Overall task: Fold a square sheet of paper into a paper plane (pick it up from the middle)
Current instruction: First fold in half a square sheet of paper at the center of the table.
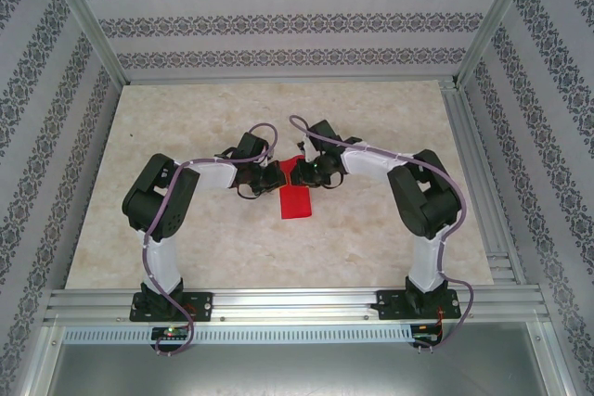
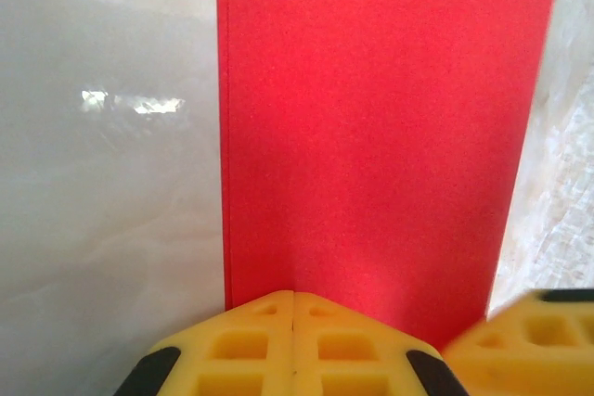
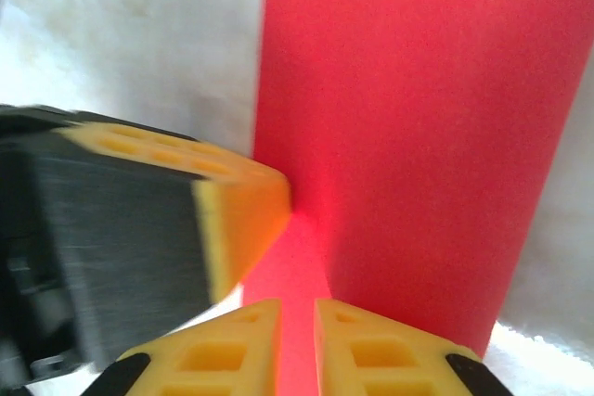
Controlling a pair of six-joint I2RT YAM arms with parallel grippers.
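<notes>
The square sheet of paper (image 1: pixel 297 202) is bright red and hangs between the two grippers over the middle of the table. My left gripper (image 1: pixel 277 176) is shut on its near edge; in the left wrist view the yellow fingertips (image 2: pixel 293 300) meet on the sheet (image 2: pixel 371 136), which stretches away with a doubled left edge. My right gripper (image 1: pixel 300 173) faces it from the right. Its jaws (image 3: pixel 296 322) stand a narrow gap apart with a ridge of the red sheet (image 3: pixel 418 136) running between them. The left gripper's finger (image 3: pixel 239 215) touches the paper just ahead. A right finger (image 2: pixel 529 336) shows blurred.
The beige marble-patterned table top (image 1: pixel 186 229) spreads around the arms. Aluminium frame rails (image 1: pixel 297 303) run along the near edge and the right side (image 1: pixel 483 192). Patterned walls close in the back and both sides. Purple cables loop over both arms.
</notes>
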